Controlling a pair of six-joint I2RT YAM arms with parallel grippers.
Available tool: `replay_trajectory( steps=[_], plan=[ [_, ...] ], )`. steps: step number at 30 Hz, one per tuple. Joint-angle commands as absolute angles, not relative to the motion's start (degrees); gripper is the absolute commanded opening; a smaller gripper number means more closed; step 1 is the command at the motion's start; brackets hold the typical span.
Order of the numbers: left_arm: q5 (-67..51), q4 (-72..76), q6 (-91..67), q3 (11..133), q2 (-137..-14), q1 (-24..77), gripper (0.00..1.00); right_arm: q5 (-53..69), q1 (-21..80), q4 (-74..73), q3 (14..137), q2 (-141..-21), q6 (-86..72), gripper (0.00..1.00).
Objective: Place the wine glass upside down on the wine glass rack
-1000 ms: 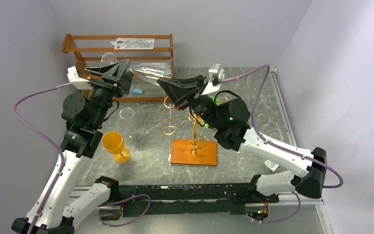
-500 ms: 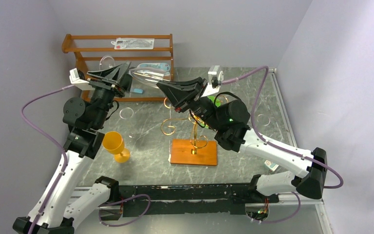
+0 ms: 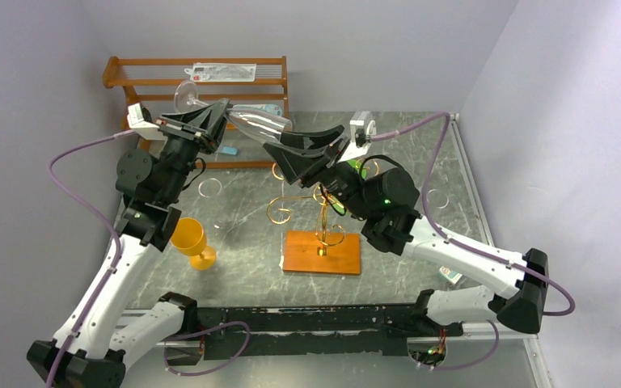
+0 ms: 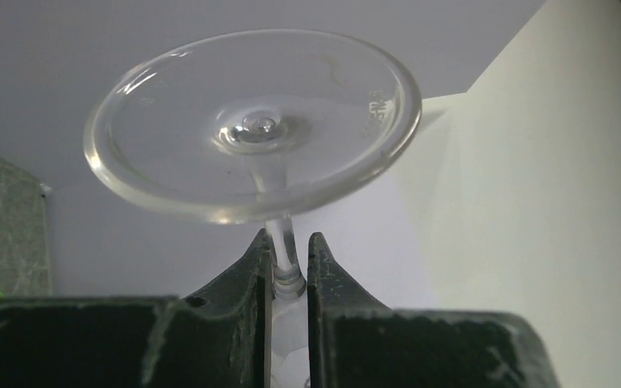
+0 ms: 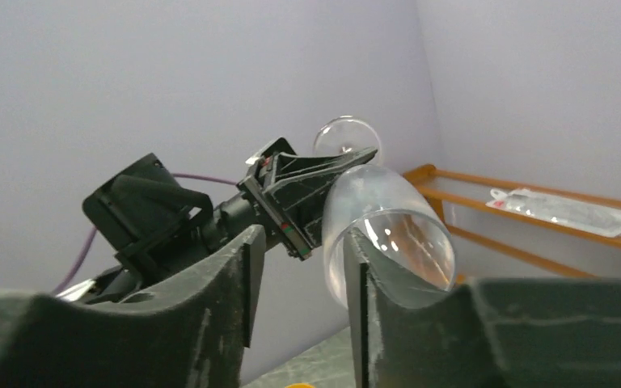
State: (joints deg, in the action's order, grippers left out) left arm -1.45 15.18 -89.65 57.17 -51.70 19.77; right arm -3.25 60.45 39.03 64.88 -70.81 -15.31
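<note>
The clear wine glass hangs on its side in the air above the table, foot toward the back left. My left gripper is shut on its stem close to the bowl, the stem pinched between both fingers near the left gripper's tips. My right gripper stands open at the bowl's mouth; its right finger overlaps the rim and nothing lies between its fingers. The gold wire wine glass rack stands on its orange-brown base below the right gripper.
A brown slatted wooden shelf with a plastic packet on top stands at the back left. An orange goblet stands upright left of the rack. Clear rings lie on the marble table; walls close both sides.
My left gripper has moved up to the glass and shut on its stem. My right gripper, shut on the bowl's rim before, has opened.
</note>
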Motion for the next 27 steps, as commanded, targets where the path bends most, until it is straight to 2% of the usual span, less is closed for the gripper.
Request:
replay_trajectory(
  steps=[1, 3, 7, 11, 17, 22, 27],
  plan=[
    [-4.8, 16.3, -82.4, 59.7, -54.7, 20.1, 0.05, -8.5, 60.9, 36.0, 63.5, -67.2, -14.1, 0.53],
    [-5.2, 14.9, -80.2, 60.7, -55.9, 19.6, 0.05, -10.9, 60.9, 34.6, 62.4, -65.7, -13.1, 0.63],
    [-7.3, 13.1, -75.2, 62.7, -58.2, 17.3, 0.05, -13.6, 60.9, 30.9, 60.9, -62.7, -11.9, 0.68],
    [-8.3, 11.5, -67.0, 65.0, -58.8, 15.0, 0.05, -14.8, 60.9, 27.2, 60.6, -60.3, -11.3, 0.69],
    [-6.0, 1.7, -42.6, 71.6, -60.5, 14.2, 0.05, -15.1, 60.8, 23.2, 60.8, -57.4, -10.2, 0.69],
    [-11.1, -3.5, -23.5, 73.1, -61.9, 14.2, 0.05, -14.4, 60.8, 17.7, 63.0, -57.0, -9.2, 0.70],
    [-18.8, -3.4, -11.5, 69.7, -60.6, 14.2, 0.05, -12.5, 60.9, 13.3, 65.4, -57.4, -10.1, 0.70]
  ],
)
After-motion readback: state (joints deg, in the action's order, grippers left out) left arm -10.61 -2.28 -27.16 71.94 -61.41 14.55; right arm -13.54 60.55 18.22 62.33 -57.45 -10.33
